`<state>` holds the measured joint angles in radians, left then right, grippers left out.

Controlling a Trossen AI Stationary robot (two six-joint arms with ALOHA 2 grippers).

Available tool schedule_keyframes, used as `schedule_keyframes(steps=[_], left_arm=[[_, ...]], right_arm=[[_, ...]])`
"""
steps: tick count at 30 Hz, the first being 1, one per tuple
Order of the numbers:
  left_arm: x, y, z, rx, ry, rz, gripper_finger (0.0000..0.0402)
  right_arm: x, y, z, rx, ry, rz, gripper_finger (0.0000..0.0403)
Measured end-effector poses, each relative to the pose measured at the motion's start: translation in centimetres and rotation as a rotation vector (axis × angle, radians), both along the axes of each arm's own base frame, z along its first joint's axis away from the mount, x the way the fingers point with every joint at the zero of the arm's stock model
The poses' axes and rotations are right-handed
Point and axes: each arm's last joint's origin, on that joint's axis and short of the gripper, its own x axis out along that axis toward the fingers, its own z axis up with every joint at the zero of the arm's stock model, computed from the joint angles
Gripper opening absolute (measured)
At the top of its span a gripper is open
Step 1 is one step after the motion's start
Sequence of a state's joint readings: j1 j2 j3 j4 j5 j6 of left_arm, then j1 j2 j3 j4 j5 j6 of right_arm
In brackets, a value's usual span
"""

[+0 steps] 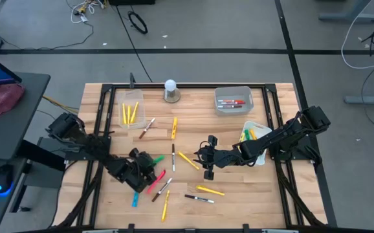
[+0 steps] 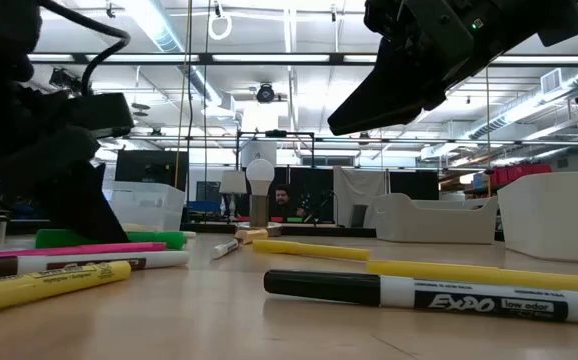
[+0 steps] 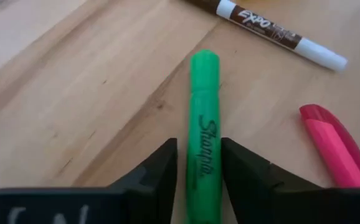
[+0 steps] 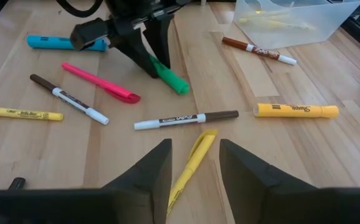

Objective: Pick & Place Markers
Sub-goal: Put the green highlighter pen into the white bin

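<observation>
**Left jaws straddle a green marker; most of the sorting is left**

High view shows the markers scattered over the middle of the tabletop point(image 1: 109, 97), with three clear bins already part-filled: yellow ones in the bin at eleven o'clock point(image 1: 130, 111), red-capped and dark ones in the bin at one o'clock point(image 1: 232, 102), and a few at three o'clock in the bin under the right arm point(image 1: 252, 134). A dozen or so lie loose, so I judge the task well short of half done.

The left gripper point(image 3: 198, 168) is down at about seven o'clock, its jaws part-open and set either side of the green marker point(image 3: 203, 118). They look close against the barrel, but whether they have clamped it I cannot tell, and it appears to lie flat on the wood. Its long axis runs straight out from between the jaws, rounded end pointing away from the wrist. A pink marker point(image 3: 332, 146) lies just beside it, and a brown-capped white one point(image 3: 267, 28) lies crosswise beyond its tip.

The right gripper point(image 4: 195, 165) hovers near centre, jaws open and empty, above a yellow marker point(image 4: 192, 158) whose long axis runs nearly in line with the gap.
</observation>
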<state>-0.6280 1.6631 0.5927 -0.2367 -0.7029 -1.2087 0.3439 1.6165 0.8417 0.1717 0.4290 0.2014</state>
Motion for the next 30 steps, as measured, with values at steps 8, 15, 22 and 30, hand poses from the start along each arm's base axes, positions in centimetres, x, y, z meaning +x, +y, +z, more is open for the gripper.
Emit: schedule_keyframes(steps=[8, 15, 22, 30], left_arm=[[0.8, -0.5, 0.7, 0.167, -0.031, -0.149, 0.0071], [4.8, -1.8, 4.4, 0.343, -0.186, -0.252, 0.0071], [7.9, -2.5, 7.9, 0.431, -0.301, -0.355, 0.0076], [8.5, -2.9, 8.9, 0.447, -0.315, -0.386, 0.0077]], right_arm=[[0.0, 0.0, 0.0, -0.003, 0.001, 0.002, 0.0137], [0.2, 0.3, -0.2, 0.006, 0.004, 0.097, 0.0140], [2.2, 1.0, -2.2, -0.031, -0.103, 0.122, 0.0186], [3.7, 1.6, -2.5, -0.037, -0.333, 0.145, 0.0204]])
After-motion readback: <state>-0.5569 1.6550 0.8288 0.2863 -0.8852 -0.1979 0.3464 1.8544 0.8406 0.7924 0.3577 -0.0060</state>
